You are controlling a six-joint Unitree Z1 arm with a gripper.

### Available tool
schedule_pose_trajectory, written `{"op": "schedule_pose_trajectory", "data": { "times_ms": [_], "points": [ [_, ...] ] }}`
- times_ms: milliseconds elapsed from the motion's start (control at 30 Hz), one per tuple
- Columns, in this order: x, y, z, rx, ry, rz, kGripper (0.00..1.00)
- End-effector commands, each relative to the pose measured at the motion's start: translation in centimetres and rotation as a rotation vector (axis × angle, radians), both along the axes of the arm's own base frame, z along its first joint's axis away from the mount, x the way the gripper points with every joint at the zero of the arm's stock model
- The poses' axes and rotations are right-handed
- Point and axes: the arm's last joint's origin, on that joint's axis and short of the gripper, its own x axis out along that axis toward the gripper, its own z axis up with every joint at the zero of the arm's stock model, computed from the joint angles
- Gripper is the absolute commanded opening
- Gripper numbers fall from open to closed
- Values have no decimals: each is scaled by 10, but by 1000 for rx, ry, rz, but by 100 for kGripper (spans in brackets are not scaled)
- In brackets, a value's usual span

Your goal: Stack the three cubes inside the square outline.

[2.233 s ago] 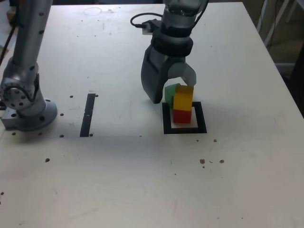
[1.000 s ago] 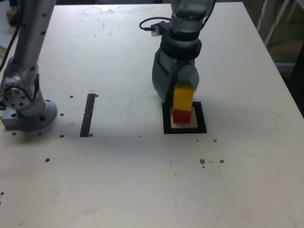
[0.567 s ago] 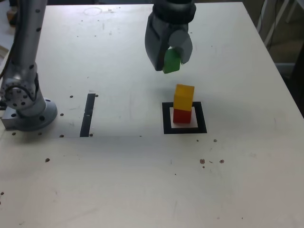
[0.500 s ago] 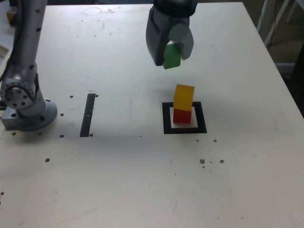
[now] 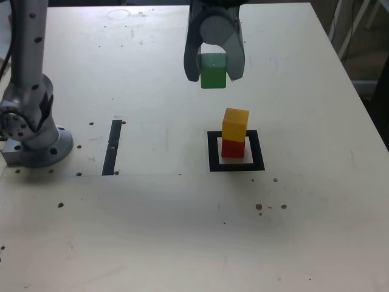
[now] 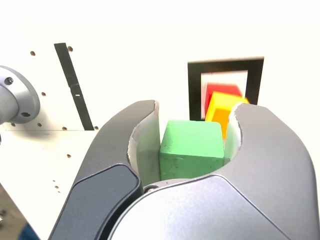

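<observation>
One end effector (image 5: 214, 66) is clamped on one green cube (image 5: 213, 71) above the table (image 5: 152, 231), beyond one yellow cube (image 5: 235, 125) stacked on one red cube (image 5: 233, 149) inside one square outline (image 5: 259, 151), one dark strip (image 5: 112, 148) lying nearer the table's left edge in the exterior view.

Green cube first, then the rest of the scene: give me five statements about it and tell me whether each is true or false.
1. The green cube is held in the gripper. True.
2. The red cube sits on top of the yellow cube. False: the yellow one is on the red one.
3. The red cube is inside the black square outline. True.
4. The green cube lies on the dark strip. False: it is up in the gripper, away from the strip.
5. In the exterior view, the dark strip is left of the square outline. True.
</observation>
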Motion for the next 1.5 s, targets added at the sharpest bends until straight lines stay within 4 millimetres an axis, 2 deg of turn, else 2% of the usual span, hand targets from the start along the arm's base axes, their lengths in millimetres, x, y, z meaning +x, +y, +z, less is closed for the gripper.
{"op": "schedule_pose_trajectory", "data": {
  "times_ms": [0,167,500,1133,1467],
  "points": [
    [1,-8,0,1,8,-27,19],
    [13,-21,-8,3,21,-73,19],
    [39,-19,-23,36,31,-94,19],
    [45,-21,-41,8,82,-89,22],
    [47,-17,-42,3,83,-84,24]
  ]
}}
